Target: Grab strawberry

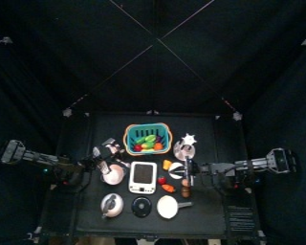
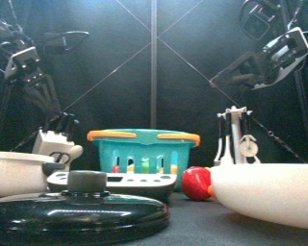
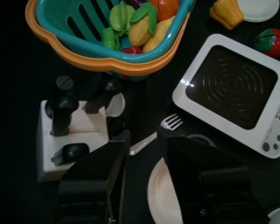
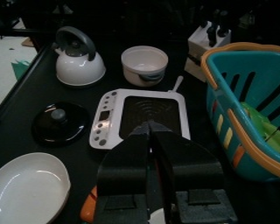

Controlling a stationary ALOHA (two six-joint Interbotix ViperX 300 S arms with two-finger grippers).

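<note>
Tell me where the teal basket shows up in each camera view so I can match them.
Top view: teal basket at the table's back middle.
Front view: basket in the centre, behind the black lid.
Left wrist view: basket in a corner, holding toy food.
Right wrist view: basket at one edge, cut off.
Shared landmark: the white cooktop beside it, except in front.

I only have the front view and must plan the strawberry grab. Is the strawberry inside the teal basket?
Observer: No. What looks like the strawberry lies on the table off a corner of the white cooktop, outside the basket.
Operator: Which gripper is ready?
Observer: The left gripper is open, beside the knife block.
Operator: And the right?
Observer: The right gripper is shut, pointing toward the cooktop.
</note>
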